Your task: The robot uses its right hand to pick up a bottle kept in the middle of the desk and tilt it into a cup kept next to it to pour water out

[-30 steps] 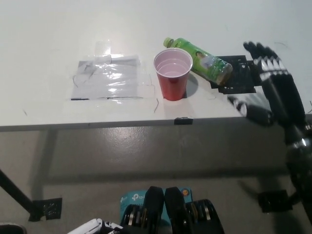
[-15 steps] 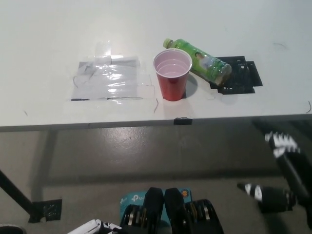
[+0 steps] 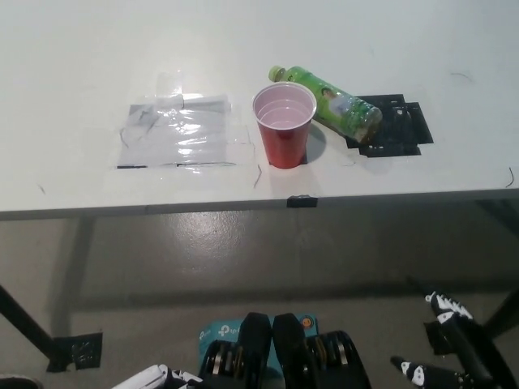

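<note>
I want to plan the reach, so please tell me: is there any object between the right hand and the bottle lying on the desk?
No object stands between them. The right hand is low, below the desk edge. The bottle lies on its side behind the red cup, which is to its left, not in the path.

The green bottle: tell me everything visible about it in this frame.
The green bottle looks like clear plastic with a green label and a pale green cap. It lies on its side on the white desk, cap pointing away and left, behind the red cup, its base over black tape marks. No hand touches it.
</note>
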`<state>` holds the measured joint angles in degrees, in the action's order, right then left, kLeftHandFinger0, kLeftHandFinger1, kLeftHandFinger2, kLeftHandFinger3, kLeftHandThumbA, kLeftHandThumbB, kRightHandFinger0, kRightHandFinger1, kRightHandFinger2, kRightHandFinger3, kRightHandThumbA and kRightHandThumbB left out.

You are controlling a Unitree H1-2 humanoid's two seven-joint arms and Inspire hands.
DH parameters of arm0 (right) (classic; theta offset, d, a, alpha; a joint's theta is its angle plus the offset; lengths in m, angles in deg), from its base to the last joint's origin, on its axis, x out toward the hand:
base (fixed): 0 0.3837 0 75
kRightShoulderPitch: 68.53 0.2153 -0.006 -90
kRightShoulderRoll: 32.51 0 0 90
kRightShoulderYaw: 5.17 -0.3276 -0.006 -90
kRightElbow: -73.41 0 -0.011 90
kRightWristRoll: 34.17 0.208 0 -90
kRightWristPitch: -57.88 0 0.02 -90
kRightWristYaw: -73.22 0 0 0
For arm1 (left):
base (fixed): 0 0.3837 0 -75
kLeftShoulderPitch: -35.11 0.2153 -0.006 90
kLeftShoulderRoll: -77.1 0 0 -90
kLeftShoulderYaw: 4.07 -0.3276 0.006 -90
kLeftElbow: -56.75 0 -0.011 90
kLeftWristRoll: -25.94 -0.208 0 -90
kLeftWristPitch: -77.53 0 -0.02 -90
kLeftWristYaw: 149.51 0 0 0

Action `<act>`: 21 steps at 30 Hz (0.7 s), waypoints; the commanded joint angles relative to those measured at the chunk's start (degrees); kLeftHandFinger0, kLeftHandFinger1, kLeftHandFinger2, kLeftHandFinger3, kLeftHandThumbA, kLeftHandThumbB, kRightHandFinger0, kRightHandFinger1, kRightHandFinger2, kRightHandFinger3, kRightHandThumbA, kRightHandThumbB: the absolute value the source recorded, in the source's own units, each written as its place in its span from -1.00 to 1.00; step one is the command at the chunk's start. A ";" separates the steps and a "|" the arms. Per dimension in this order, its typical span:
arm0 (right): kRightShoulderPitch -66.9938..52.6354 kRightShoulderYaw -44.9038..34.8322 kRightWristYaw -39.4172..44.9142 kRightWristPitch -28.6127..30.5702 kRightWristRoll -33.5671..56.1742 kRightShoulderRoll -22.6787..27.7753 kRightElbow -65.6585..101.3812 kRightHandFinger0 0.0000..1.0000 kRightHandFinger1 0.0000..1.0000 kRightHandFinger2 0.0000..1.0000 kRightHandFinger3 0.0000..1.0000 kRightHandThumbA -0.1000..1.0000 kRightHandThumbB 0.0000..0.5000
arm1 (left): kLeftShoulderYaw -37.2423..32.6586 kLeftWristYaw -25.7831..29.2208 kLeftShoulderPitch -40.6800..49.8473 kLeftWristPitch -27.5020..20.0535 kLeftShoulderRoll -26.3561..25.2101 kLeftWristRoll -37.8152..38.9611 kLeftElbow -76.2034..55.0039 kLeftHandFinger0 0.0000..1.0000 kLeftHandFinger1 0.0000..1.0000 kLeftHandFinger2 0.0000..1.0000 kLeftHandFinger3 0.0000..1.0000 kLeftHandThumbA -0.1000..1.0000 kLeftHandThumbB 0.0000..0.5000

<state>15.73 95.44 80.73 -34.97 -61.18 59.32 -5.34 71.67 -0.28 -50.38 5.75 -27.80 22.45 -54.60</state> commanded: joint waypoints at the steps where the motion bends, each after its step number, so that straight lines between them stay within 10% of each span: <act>1: 2.22 -1.34 2.29 2.00 8.36 -0.86 -1.41 1.00 1.00 1.00 1.00 0.59 0.48 | 1.12 -0.05 -0.59 -1.23 -1.53 0.30 -0.77 0.35 0.50 0.60 1.00 1.00 0.94; 15: 4.77 -2.42 5.28 -0.85 11.55 0.41 -3.47 1.00 1.00 1.00 1.00 0.11 -0.39 | 1.48 0.27 -1.02 -1.88 -1.23 0.07 -0.94 0.35 0.47 0.56 1.00 1.00 0.68; 21: 4.93 -1.47 7.16 -1.90 10.82 1.57 -3.06 0.38 0.66 1.00 1.00 0.00 -0.44 | 1.60 -0.33 -0.99 -1.78 -1.77 0.49 -1.08 0.33 0.47 0.57 1.00 1.00 0.80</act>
<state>19.19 93.77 85.80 -36.49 -51.80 59.45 -9.56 72.35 -0.29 -50.98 5.43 -27.82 22.47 -54.65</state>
